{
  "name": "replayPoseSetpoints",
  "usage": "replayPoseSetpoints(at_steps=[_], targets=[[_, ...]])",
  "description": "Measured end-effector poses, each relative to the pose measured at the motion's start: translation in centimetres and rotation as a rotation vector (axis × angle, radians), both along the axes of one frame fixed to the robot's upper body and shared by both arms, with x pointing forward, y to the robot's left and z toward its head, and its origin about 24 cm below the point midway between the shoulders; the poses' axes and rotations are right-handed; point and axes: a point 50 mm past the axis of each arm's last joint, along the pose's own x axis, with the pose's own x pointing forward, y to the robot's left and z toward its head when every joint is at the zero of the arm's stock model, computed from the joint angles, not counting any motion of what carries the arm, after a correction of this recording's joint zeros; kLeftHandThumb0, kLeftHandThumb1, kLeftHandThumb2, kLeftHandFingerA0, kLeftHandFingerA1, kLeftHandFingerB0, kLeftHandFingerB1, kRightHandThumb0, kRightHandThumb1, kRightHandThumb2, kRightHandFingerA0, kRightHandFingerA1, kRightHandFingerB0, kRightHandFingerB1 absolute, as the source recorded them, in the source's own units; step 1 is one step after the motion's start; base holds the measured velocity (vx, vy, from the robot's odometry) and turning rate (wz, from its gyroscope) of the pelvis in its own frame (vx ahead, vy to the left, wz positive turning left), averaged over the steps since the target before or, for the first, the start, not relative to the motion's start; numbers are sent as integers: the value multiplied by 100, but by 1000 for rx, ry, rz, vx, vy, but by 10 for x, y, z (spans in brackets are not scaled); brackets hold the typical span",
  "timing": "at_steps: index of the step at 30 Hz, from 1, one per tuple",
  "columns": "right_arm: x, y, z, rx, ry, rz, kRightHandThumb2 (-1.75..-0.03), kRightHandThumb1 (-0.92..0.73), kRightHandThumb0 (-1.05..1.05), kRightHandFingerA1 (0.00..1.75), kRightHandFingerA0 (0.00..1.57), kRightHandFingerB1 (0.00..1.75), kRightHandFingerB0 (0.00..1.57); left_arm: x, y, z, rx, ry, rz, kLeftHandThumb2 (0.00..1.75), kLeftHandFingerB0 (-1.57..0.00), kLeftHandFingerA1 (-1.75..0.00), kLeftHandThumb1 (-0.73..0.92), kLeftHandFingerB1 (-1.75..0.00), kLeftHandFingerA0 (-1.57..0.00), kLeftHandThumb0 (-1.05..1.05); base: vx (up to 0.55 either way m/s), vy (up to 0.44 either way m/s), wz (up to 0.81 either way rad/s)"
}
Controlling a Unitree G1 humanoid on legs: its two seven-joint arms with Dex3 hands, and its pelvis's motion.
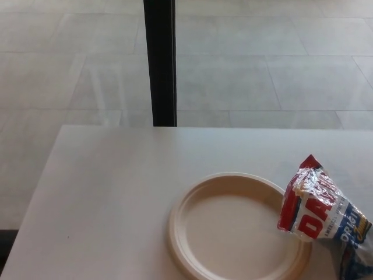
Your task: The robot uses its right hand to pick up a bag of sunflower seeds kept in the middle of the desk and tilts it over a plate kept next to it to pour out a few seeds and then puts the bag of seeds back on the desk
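Head view, single frame. Neither the left hand nor the right hand is in the picture, so whether their fingers are spread or closed cannot be told. Landmark: the plate [239, 227], round, cream-coloured, shallow with a raised rim, resting flat on the white desk [111, 192]. Its well shows no seeds that can be made out; the surface looks bare and even. The bag of sunflower seeds [317, 207] lies just to the right of the plate, its crumpled silvery top leaning over the plate's right rim and apparently touching it, its lower end running off toward the bottom right corner of the picture. Bag is glossy foil, red and white with large red letters and a blue band lower down; the top is pinched and wrinkled, and whether the mouth is open cannot be read from here. Judgement on progress: nothing held, plate empty, so pickup, tilting, pouring and putting back all appear to be left. Beyond the plate, past the desk's far edge, a black post [159, 61] stands against a pale tiled floor [262, 58].
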Motion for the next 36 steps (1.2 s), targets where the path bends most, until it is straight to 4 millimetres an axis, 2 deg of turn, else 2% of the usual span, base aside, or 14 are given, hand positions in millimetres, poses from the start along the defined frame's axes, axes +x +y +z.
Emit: replayPoseSetpoints(at_steps=[1,2,3,4,5,16,17,18,28,29,31,32,35,36], targets=[[1,0,-3,-13,15,-2,-63,-76,-89,22,0,23,0,1,0,0,0,-4,-1,60,-32,-58,65,-37,-39,-76,0,0,0],[2,0,-6,-23,26,-2,-104,-65,-100,16,0,8,2,1,0,0,1,-7,-1,60,-31,-57,66,-36,-37,-75,0,0,0],[3,0,-9,-38,39,-2,-104,-65,-100,16,0,8,2,1,0,0,1,-8,-2,60,-31,-57,66,-36,-37,-75,0,0,0],[4,0,-10,-45,44,-2,-63,-76,-89,24,0,25,0,1,0,0,1,-9,-3,61,-31,-55,68,-35,-37,-75,0,0,0],[5,0,-13,-63,54,-2,-102,-65,-98,16,0,11,5,2,0,1,0,-11,-5,61,-33,-56,68,-36,-37,-75,0,0,0],[12,10,-41,-172,130,14,-102,-63,-101,6,2,16,6,3,-1,0,5,-9,-22,60,-39,-62,67,-38,-43,-74,0,0,0],[12,12,-43,-178,131,18,-102,-62,-101,6,3,17,6,4,-1,0,5,-9,-23,94,-33,-65,56,-49,-41,-82,0,0,0],[12,14,-44,-181,132,22,-102,-62,-101,6,3,18,7,4,-1,0,5,-9,-23,61,-38,-62,68,-39,-42,-74,0,0,0],[7,29,-64,-214,174,54,-102,-60,-100,8,0,29,9,4,-2,0,9,-7,-32,61,-38,-62,67,-39,-41,-74,0,0,0],[6,30,-66,-214,180,56,-62,-70,-98,24,0,35,5,4,-2,0,10,-7,-33,60,-38,-64,67,-39,-42,-74,0,0,0],[6,31,-68,-216,185,59,-62,-70,-98,23,0,35,5,4,-2,0,10,-7,-33,60,-39,-62,67,-38,-42,-74,0,0,0],[6,32,-69,-219,186,60,-102,-61,-103,3,0,28,6,4,-2,0,10,-6,-34,61,-40,-64,67,-40,-42,-75,0,0,0],[6,34,-71,-237,191,67,-101,-59,-101,9,0,23,5,4,-2,0,11,-5,-36,60,-39,-64,67,-40,-42,-76,0,0,0],[6,35,-72,-249,196,72,-100,-59,-101,9,0,22,6,5,-2,0,10,-5,-36,78,-35,-65,55,-46,-40,-80,0,0,0]])
